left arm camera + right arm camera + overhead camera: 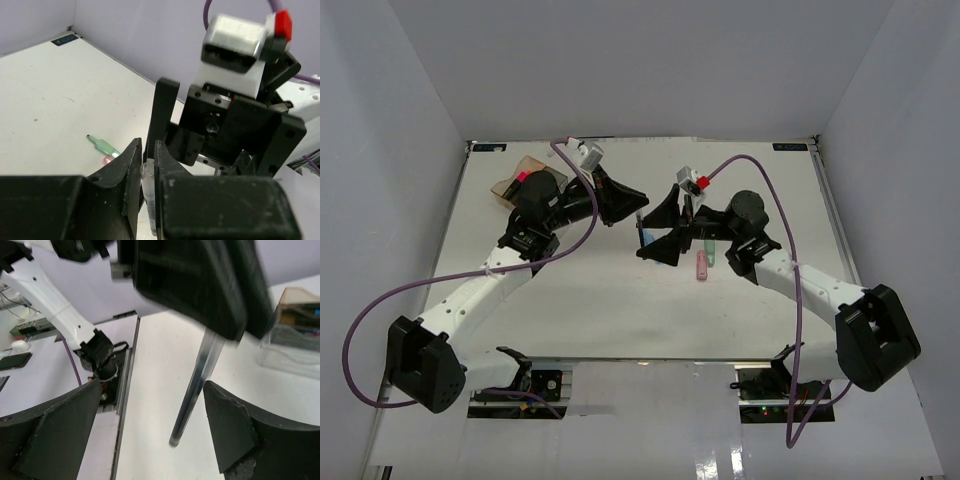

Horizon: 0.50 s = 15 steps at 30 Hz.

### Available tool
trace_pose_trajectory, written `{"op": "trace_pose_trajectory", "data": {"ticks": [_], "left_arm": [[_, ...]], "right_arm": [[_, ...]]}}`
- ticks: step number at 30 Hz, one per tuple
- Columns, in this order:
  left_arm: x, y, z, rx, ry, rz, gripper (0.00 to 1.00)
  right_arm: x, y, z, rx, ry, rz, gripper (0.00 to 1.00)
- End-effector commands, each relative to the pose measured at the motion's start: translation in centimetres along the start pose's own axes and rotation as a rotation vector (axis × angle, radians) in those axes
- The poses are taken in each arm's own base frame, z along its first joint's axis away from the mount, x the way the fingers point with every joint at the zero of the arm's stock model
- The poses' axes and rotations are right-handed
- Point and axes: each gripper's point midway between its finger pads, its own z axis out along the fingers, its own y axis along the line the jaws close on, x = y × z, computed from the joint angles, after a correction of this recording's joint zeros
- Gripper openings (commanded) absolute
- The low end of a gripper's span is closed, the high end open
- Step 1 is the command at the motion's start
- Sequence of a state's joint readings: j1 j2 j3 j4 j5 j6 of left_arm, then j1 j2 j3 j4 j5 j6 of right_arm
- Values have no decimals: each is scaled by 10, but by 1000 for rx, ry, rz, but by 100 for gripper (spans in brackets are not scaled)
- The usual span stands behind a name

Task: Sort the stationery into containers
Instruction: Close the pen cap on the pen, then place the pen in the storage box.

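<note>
Left pincer (146,150) is clamped narrow on a thin clear pen (148,200), which sticks out from its fingers above the counter (620,310). Right pincer (152,395) faces it, jaws wide on either side of the pen; whether one finger brushes the barrel is unclear. A pink marker (701,268) and a mint marker (712,256) lie on the counter beside the right arm. Farther off, the organiser tray (508,185) sits near the far left corner.

A flat white worktop (620,310) fills the middle of the top view, with plain pale grey walls (640,60) standing at the back, left and right, and a shiny strip (650,450) along the bottom edge.
</note>
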<state>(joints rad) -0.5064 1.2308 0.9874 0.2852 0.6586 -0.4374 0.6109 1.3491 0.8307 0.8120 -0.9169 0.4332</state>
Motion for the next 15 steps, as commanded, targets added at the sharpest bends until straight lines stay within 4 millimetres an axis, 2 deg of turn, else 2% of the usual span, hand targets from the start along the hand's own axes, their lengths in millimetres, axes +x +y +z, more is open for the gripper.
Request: {"op": "trace_pose_trajectory", "data": {"ticks": [1,3,6,8,9,10,11,12,13,14,15], "left_arm": [[-33,0,-3,-57,-70,99,0],[-36,2,-4,-75,-76,110,0],[-39,17,-6,-162,-72,145,0],[-41,28,-10,-223,-60,198,0],[-34,36,-14,-270,-25,196,0],[-42,48,-19,-349,-36,220,0],[-44,57,-24,-400,-22,272,0],[-32,71,-31,-470,38,269,0],[-37,79,-36,-523,44,296,0],[-38,102,-46,-637,69,336,0],[-34,113,-54,-692,106,355,0]], "right_arm": [[28,1,-10,36,62,26,89],[50,-4,-18,78,114,65,91],[84,-16,-36,206,186,90,97],[97,-23,-46,270,221,73,98],[104,-26,-51,300,239,79,98],[114,-30,-61,362,265,97,98],[116,-32,-65,387,273,94,98],[115,-35,-70,431,269,76,98],[121,-37,-77,464,279,87,100],[122,-39,-81,490,278,83,97],[119,-43,-85,529,268,69,95]]}}
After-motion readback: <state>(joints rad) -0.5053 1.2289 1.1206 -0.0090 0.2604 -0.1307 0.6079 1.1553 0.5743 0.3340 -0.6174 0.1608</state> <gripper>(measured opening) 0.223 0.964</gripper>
